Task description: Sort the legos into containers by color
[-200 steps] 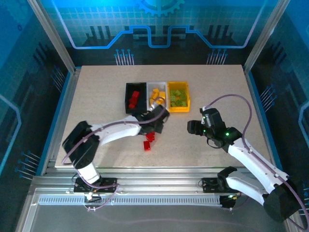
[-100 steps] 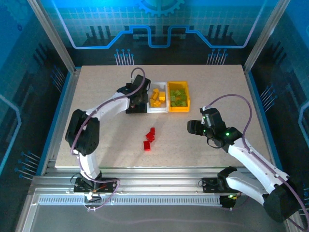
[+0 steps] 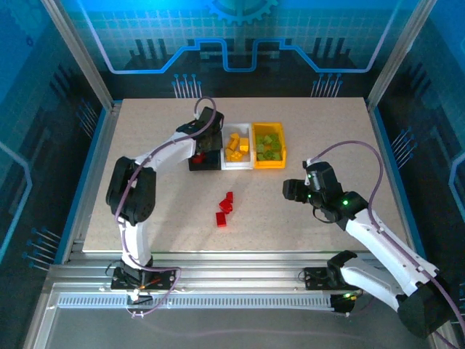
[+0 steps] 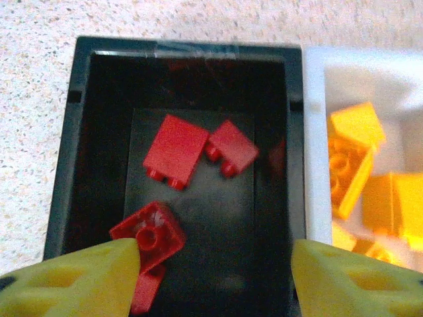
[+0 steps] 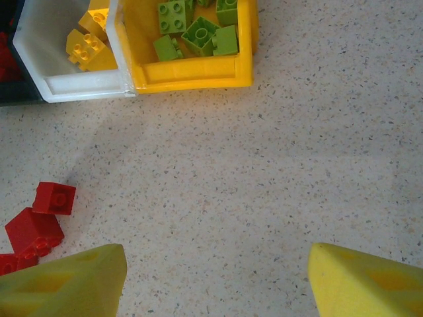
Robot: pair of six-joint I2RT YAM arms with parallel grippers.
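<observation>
Top external view, from the left: the left arm reaches across the table (image 3: pixel 327 131) to the row of three bins at the far centre, and the left gripper (image 3: pixel 207 142) hangs over the black bin (image 3: pixel 204 163), the leftmost of the row. From the left wrist camera, the left gripper (image 4: pixel 211 257) is released, its yellow fingers (image 4: pixel 79 277) spread nearly as wide as the black bin (image 4: pixel 86 132). Red bricks (image 4: pixel 175 150) lie on the bin floor below, two touching near the middle and one just beside the left fingertip. Touching the black bin's right side is the white bin (image 3: pixel 237 164), which holds yellow-orange bricks (image 3: pixel 236 145). Next to it stands the yellow-orange bin (image 3: pixel 269 164) with lime green bricks (image 3: pixel 268 147) inside. A small cluster of loose red bricks (image 3: pixel 225 209) lies on the bare table nearer the arms, well apart from the bins. Farther right, the right gripper (image 3: pixel 290 190) hovers above the table, near no brick. Its wrist camera shows the right gripper (image 5: pixel 217 264) released too, fingers spread wide over speckled tabletop, the loose red bricks (image 5: pixel 39 221) off to the left.
</observation>
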